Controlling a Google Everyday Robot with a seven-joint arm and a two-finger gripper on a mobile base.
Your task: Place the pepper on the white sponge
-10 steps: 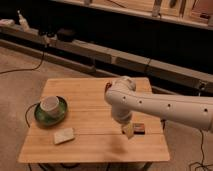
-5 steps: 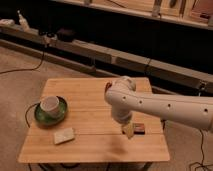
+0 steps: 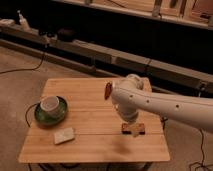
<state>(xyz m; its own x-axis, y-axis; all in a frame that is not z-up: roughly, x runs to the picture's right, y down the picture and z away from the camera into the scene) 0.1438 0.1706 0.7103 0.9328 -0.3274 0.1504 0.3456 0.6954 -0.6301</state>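
Note:
The white sponge (image 3: 64, 135) lies flat near the table's front left, in front of the green plate. A small dark red slender thing, the pepper (image 3: 107, 91), shows at the left edge of my white arm, over the table's middle back. My gripper (image 3: 130, 124) points down at the table's right side, high over the table top, near a dark brown-black block (image 3: 135, 130). It is well to the right of the sponge and in front of the pepper.
A green plate (image 3: 41, 116) with a white cup (image 3: 50, 105) on it stands at the table's left. The wooden table (image 3: 95, 145) is small, with open floor around it. A long dark shelf unit runs behind it. Cables lie on the floor at left.

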